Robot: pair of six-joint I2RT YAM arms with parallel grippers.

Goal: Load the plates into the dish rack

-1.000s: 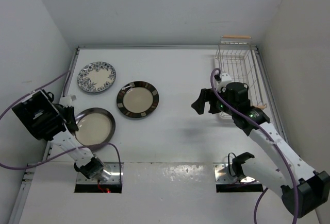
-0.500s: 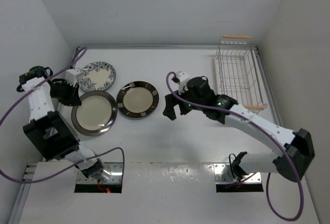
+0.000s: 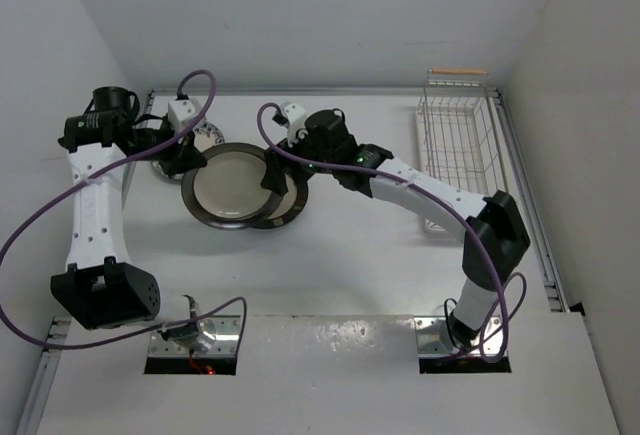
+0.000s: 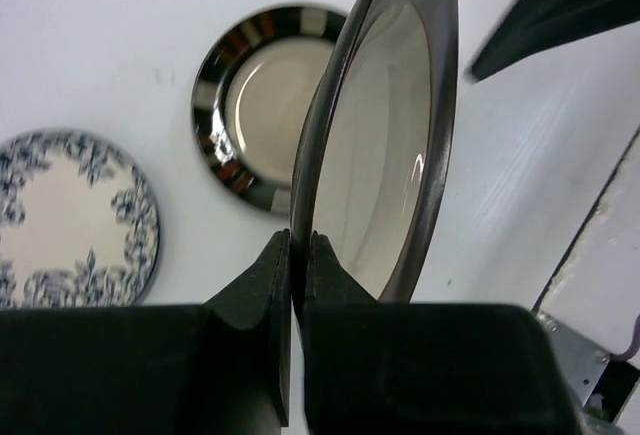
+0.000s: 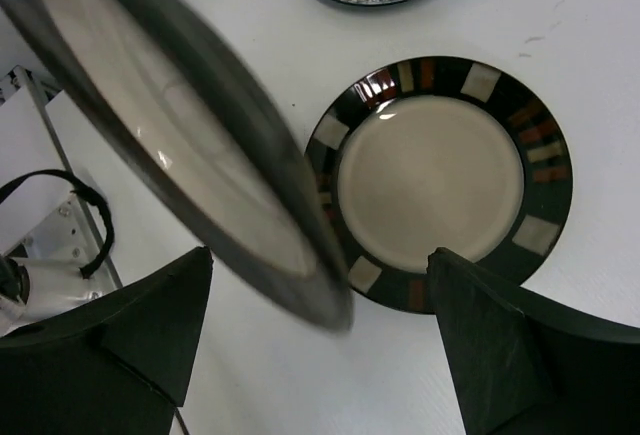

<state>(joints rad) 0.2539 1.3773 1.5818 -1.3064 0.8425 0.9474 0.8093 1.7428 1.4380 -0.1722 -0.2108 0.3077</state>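
Observation:
My left gripper (image 4: 298, 245) is shut on the rim of the cream plate with the dark rim (image 4: 385, 155), holding it tilted above the table (image 3: 235, 187). Its far edge (image 5: 170, 145) hangs between the wide-apart fingers of my open right gripper (image 5: 320, 300), which touch nothing. Under it, flat on the table, lies the banded-rim plate (image 5: 440, 180), partly covered in the top view (image 3: 292, 211). The blue floral plate (image 4: 70, 220) lies at the back left, mostly hidden behind my left gripper (image 3: 190, 158) from above. The white wire dish rack (image 3: 460, 145) stands at the far right, away from my right gripper (image 3: 275, 170).
The right arm stretches across the middle of the table from its base (image 3: 465, 330). Purple cables loop over both arms. White walls close the table in on the left, back and right.
My left gripper has lifted the dark-rimmed plate and carried it rightward over the banded plate. The right arm has swung left from the rack to the plate's edge.

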